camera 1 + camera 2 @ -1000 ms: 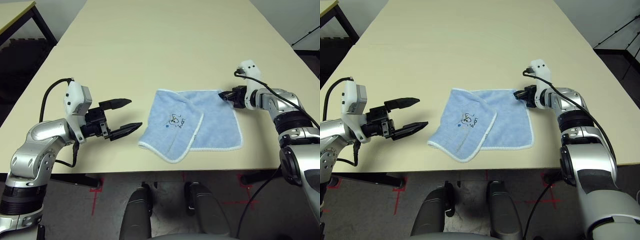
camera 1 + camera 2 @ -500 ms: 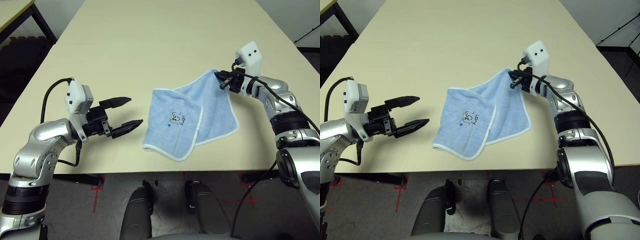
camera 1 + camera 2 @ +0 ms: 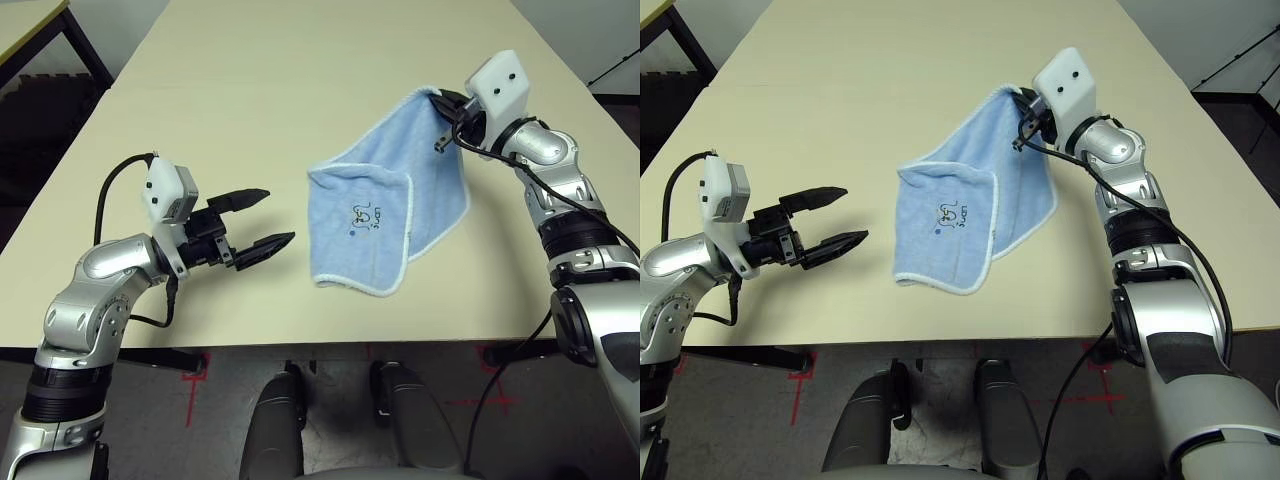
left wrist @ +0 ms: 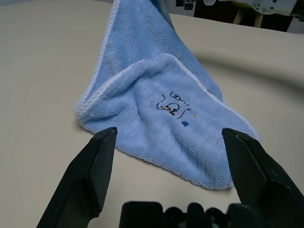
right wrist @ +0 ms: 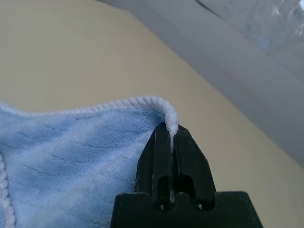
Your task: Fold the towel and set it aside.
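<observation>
The towel [image 3: 370, 215], light blue with white edging and a small dark motif, hangs partly lifted over the cream table [image 3: 250, 80]. Its lower folded part still rests on the tabletop. My right gripper [image 3: 440, 100] is shut on the towel's far right corner and holds it up in the air; in the right wrist view the white edging [image 5: 168, 114] is pinched between the closed fingertips [image 5: 161, 137]. My left gripper [image 3: 275, 215] stands open just above the table, a short way left of the towel, with nothing in it. In the left wrist view the towel [image 4: 161, 109] lies beyond the open fingers [image 4: 95, 166].
The table's front edge [image 3: 300, 345] runs just below the towel, and both arms reach across it. A second table [image 3: 30, 25] with black legs stands at the far left. Bare tabletop stretches behind and to the left of the towel.
My right gripper has raised the towel's corner up and inward, so the flat cloth now hangs from it. The left gripper has edged a little toward the towel, still open.
</observation>
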### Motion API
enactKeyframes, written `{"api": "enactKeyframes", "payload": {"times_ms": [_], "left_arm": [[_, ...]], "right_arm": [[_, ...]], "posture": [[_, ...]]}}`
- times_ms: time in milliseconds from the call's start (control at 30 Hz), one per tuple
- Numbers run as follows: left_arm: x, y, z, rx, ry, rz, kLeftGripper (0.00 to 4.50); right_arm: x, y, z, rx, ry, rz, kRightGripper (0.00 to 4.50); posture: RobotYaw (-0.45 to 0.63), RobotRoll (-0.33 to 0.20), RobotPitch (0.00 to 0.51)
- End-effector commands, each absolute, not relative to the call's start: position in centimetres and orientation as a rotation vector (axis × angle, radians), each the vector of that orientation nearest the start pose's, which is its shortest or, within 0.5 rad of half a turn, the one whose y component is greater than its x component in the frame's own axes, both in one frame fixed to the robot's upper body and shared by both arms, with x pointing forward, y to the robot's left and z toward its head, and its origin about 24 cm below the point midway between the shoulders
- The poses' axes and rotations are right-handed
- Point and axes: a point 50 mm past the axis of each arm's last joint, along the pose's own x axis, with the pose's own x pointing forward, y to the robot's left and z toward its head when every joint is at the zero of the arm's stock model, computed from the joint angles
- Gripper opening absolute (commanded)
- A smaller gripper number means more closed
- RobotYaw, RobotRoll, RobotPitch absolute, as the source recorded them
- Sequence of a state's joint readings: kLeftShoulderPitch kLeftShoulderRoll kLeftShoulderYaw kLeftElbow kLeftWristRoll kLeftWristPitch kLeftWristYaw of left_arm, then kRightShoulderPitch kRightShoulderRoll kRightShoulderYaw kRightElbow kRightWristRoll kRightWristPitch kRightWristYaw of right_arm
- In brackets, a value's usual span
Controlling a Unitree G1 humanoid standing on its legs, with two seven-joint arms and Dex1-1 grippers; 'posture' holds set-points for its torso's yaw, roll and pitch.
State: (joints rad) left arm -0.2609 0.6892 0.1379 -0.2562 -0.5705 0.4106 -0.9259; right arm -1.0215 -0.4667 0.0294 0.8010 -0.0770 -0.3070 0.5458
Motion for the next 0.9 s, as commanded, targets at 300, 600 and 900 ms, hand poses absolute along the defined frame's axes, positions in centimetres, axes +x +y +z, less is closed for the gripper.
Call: {"api": "enactKeyframes", "payload": {"times_ms": [300,600,900], "left_arm": [[27.3,20.0,17.5,0.128,-0.028,-0.929,4.5],[29.1,19.3,17.6,0.007,0.037,-0.827,4.5],[31.3,18.5,18.8,-0.048,-0.004,-0.722,4.5]], "right_arm": [[39.3,-17.8,27.0,-0.684,-0.588,0.374,0.05],[38.8,-16.9,28.7,-0.713,-0.716,0.389,0.05],[38.3,-16.3,29.1,-0.751,-0.775,0.431,0.05]], "posture": [[-0.13,0.0,0.171],[-0.14,0.0,0.176],[-0.14,0.0,0.176]]}}
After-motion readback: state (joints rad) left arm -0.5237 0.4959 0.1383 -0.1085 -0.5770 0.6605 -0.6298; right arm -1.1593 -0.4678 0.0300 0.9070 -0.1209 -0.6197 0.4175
